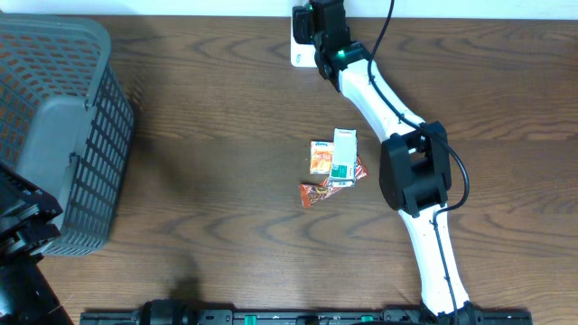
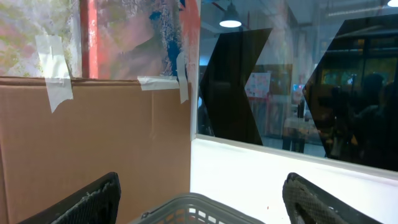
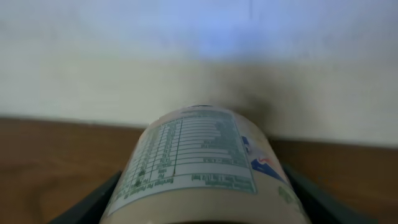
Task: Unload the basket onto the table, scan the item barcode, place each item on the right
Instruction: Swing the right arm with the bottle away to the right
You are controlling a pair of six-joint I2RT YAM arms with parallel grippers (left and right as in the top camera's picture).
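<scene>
My right gripper (image 3: 202,202) is shut on a cream-coloured round container (image 3: 199,155) whose printed nutrition label faces the camera. A dark finger (image 3: 93,199) presses each side of it. The container points at a pale wall just past the table's far edge. In the overhead view the right gripper (image 1: 322,32) sits at the table's far edge, beside a white object (image 1: 299,47); I cannot tell whether that is the held item or a scanner. My left gripper (image 2: 202,202) stands open with nothing between its fingers, above the rim of a grey basket (image 2: 205,208).
A grey mesh basket (image 1: 54,135) fills the table's left side, with the left arm (image 1: 23,235) at its near corner. Mid-table lies a small pile: an orange packet (image 1: 321,156), a white and green box (image 1: 343,155) and a red-orange packet (image 1: 316,192).
</scene>
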